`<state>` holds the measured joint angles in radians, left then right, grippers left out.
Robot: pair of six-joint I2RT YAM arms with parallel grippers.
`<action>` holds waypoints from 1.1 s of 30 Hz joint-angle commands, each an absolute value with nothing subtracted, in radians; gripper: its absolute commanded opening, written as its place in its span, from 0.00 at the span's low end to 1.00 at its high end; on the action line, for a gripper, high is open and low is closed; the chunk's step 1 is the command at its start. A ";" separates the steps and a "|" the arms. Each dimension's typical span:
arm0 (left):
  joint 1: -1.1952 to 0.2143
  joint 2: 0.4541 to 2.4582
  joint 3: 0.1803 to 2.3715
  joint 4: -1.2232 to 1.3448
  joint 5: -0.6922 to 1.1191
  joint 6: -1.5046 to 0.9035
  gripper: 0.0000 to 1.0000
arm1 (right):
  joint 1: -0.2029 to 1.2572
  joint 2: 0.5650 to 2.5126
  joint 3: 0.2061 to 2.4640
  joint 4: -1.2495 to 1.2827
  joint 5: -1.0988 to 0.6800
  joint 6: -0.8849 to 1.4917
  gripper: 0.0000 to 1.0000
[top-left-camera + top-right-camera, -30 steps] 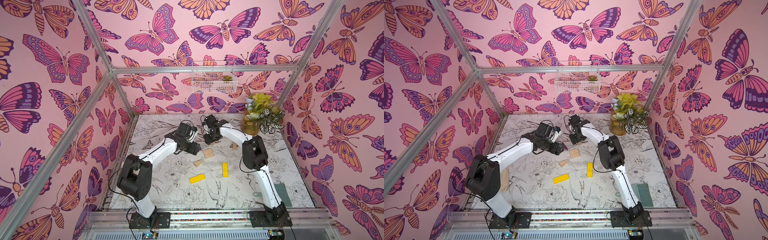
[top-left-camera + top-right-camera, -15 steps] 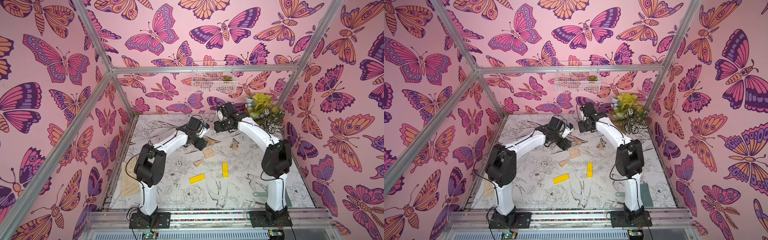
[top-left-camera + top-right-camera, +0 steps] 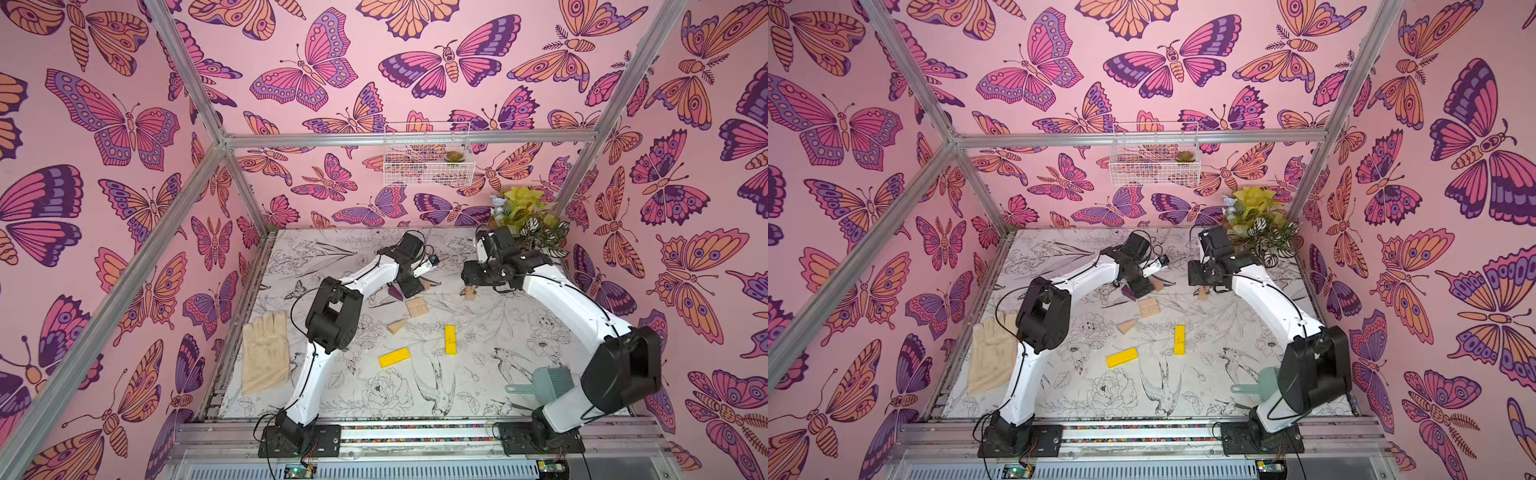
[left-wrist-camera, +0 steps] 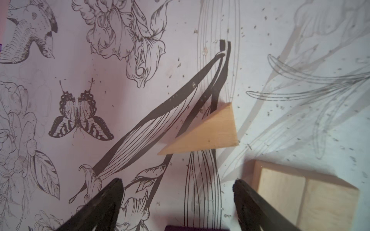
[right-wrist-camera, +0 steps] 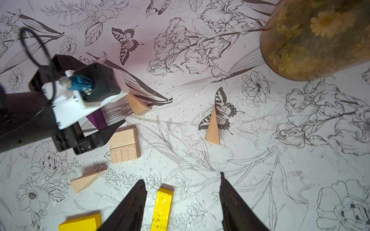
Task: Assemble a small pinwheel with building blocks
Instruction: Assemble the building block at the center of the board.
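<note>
Gathering blades round the hub is judged the step in hand; no pinwheel is formed yet. Two tan rectangular blocks point(image 5: 124, 146) are laid side by side as a square hub. The left hand point(image 4: 177, 181) is held low beside them, released, fingers point(image 4: 100, 208) wide, nothing gripped. A purple wedge point(image 5: 98, 120) is seen on the surface point(image 5: 260, 160) under that hand, near the hub; contact cannot be told. One tan wedge point(image 4: 208, 134) lies just ahead of the fingers, near the hub but apart from it. The right hand point(image 5: 181, 178) is held above the surface, released and empty; a second tan wedge point(image 5: 213, 130) lies ahead of it, well apart from the hub. A third tan wedge point(image 5: 86, 181) and the yellow bars point(image 3: 394, 358) lie nearer the robot's base. Next, a wedge would need to be gripped across its sides and set flush to a hub edge; the hub could be nudged.
</note>
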<state>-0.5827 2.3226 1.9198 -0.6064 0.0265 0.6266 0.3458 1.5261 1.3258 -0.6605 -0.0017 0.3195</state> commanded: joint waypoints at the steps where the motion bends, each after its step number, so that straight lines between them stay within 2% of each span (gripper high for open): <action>1: -0.586 2.362 1.965 -0.640 0.002 0.686 0.88 | 0.329 1.458 1.273 -0.648 0.000 0.355 0.61; 10: -0.586 2.441 2.065 -0.638 0.030 0.672 0.87 | 0.308 1.339 1.141 -0.649 0.045 0.373 0.62; 24: -0.593 2.482 2.099 -0.639 0.111 0.604 0.82 | 0.295 1.324 1.101 -0.669 0.029 0.381 0.61; 33: -0.601 2.494 2.102 -0.644 0.092 0.488 0.60 | 0.296 1.324 1.092 -0.670 0.028 0.386 0.61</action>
